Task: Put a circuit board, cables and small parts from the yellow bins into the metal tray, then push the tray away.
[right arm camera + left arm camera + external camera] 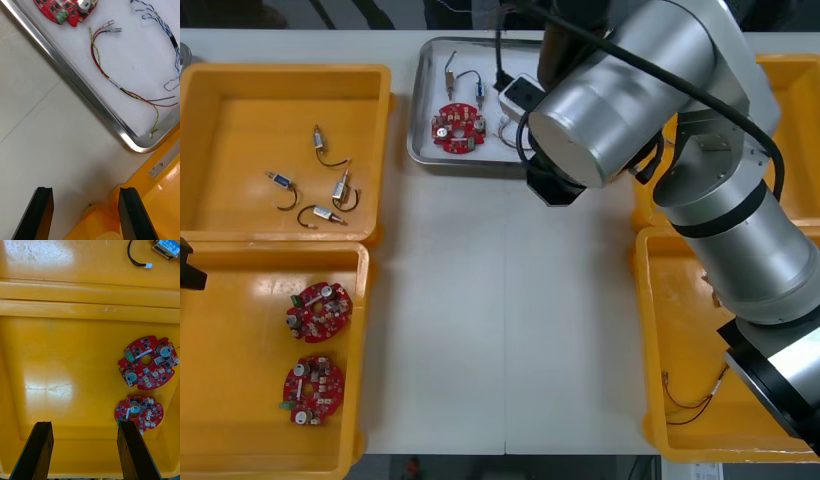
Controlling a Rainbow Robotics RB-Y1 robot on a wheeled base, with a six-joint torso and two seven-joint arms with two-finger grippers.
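Two round red circuit boards (319,310) lie in the yellow bin (240,440) at eight o'clock on the tabletop (500,330), and the left pincer (84,452) is held over that bin, fingers spread wide with nothing between them. At twelve o'clock the metal tray (423,100) is loaded with a circuit board (458,127), cables and small metal parts (450,72), so the push is judged to be what remains. The right pincer (87,213), likewise open and empty, is poised over bare tabletop just short of the tray's rim. Trouble could be caused at the tray's corner, which lies against or just beside a right-hand bin (165,176): if the push is applied off-centre, the tray could be turned or snagged there. The red and yellow cable (120,89) ends close to that corner and might be jolted over the rim. That corner is covered by the right arm in the front view but laid open in the right wrist view, where the blue and white cable (174,42) is also seen.
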